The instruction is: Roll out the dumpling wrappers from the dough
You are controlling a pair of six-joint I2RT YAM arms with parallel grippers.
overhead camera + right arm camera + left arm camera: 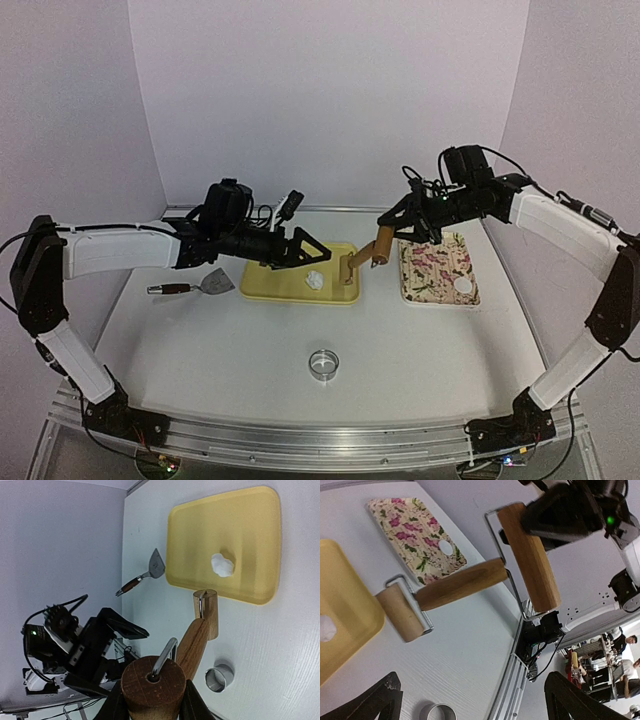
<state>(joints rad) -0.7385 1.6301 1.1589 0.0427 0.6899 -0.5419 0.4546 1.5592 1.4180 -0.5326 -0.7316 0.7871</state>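
**Right end effector clamped on roller; left one wide and empty**

Right end effector (152, 702): fingers closed against both sides of the big roller of a 2-ended wooden rolling pin (366, 258), holding that end up in the air. The pin tilts down toward the left. Its small roller sits just beside the right edge of the yellow tray (270, 285); cannot tell whether it touches the desk (200, 350).

Left end effector (306, 250): fingers spread wide, nothing between them, hovering over the yellow tray's far edge.

1 white dough lump (314, 280) lies on the yellow tray, right of centre. 1 round dumpling wrapper (463, 287) lies flat in the near right corner of the floral tray (430, 262).

Scraper (200, 286) lies left of the yellow tray. Ring cutter (323, 363) stands near the desk's front.
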